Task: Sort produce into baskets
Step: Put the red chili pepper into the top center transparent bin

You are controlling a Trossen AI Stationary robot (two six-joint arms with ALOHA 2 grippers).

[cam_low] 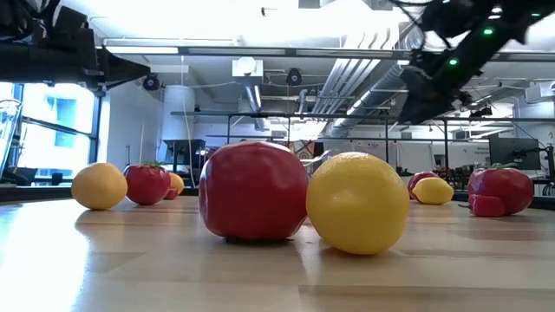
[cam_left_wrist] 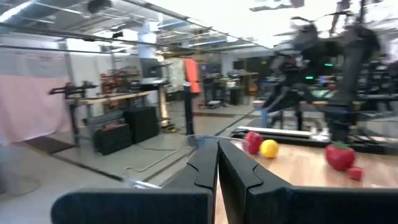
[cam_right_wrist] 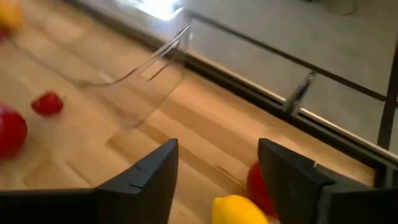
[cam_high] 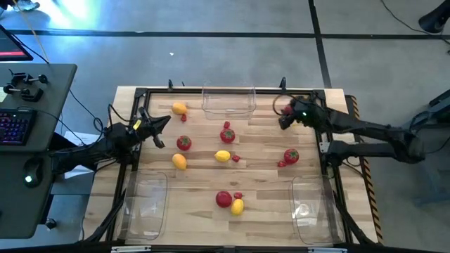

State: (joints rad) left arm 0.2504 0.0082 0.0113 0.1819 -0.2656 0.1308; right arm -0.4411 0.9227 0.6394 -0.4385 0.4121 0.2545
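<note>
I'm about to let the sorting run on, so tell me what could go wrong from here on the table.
1. The right end effector is open above a lemon and a red fruit that touch; closing might catch both or push one away.
2. That spot lies close to the black frame at the table's edge, so a nudged round fruit might roll against it.
3. The nearest clear basket is still empty.

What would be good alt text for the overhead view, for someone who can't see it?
Toy tomatoes, lemons and small berries lie scattered across a wooden table, with three clear baskets at its far edge and near corners. The left hand, shut, hangs over the left side; the right hand, open, is at the far right.
</note>
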